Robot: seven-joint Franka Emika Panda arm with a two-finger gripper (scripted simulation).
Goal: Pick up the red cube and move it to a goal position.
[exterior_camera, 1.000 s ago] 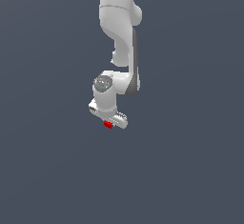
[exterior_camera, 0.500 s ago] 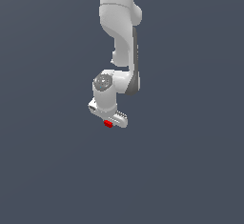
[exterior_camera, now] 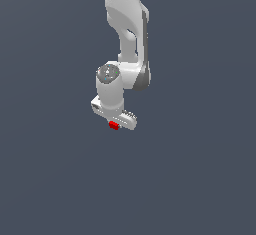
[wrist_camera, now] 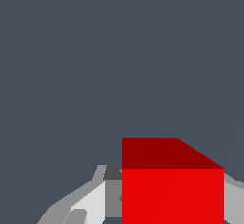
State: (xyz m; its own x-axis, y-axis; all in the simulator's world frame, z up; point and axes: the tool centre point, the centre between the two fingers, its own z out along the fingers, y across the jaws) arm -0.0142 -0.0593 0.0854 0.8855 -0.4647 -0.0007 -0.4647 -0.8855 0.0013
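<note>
Gripper fingers closed on red cube; only a sliver shows in exterior view. Wrist view: cube cut off, both fingers partly visible

The surroundings are one flat field of dark slate blue-grey that fills the exterior view from edge to edge. No seam, corner or horizon breaks it, so it may be a floor seen from above, though that cannot be told for certain. The light is even and soft, with no clear cast shadow on the surface. The wrist view shows the same plain blue-grey backdrop, with only a faint slanting change of tone.
</note>
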